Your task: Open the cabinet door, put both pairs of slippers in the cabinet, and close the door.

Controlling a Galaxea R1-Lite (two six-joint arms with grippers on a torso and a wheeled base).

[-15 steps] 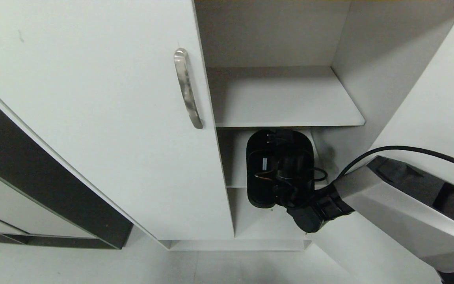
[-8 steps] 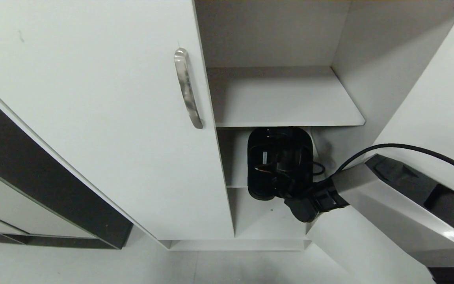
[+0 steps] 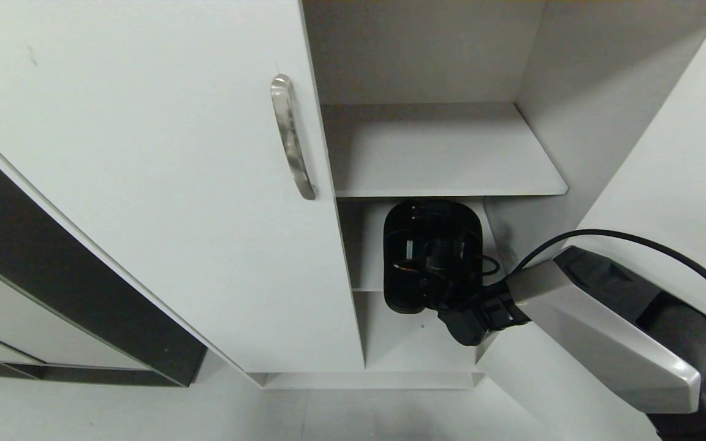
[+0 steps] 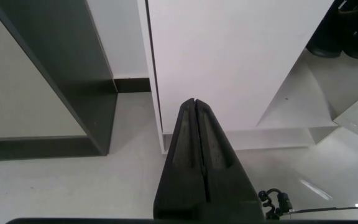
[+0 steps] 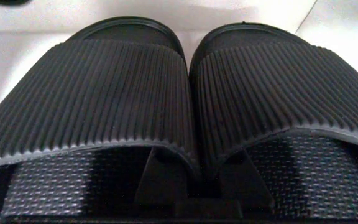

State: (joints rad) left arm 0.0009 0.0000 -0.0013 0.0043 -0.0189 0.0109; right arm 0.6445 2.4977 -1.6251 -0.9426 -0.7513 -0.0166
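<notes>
change: over the last second the right arm has pushed inward and the pair of slippers (image 3: 415,257) has travelled with it, deeper into the cabinet (image 3: 573,92). most of that move came in the first half second; since then the pair has barely shifted while the arm crept a little closer.

right gripper (image 5: 202,186): clamped on the pair, pinching the two inner sides together under the ribbed straps, one finger (image 5: 160,180) in each slipper.

where the pair is: black, side by side, in the open right half of the cabinet. toes tucked under the front edge of the upper shelf (image 3: 439,153), heels hanging past the front edge of the lower shelf (image 3: 368,269). cannot tell whether the soles are touching that shelf.

left gripper (image 4: 195,109): fingers pressed together, nothing between them, hanging over the floor (image 4: 104,180) near the foot of the cabinet.

left door (image 3: 144,153) with its metal handle (image 3: 292,138) is closed; the open door (image 3: 684,159) stands at the right.

meaning: judged as the placing step for this pair, nearly done. release, the other pair and closing the door seem to remain.

writing: a small pale tag (image 3: 410,250) inside one slipper, too small to read. no legible print on the cabinet.
</notes>
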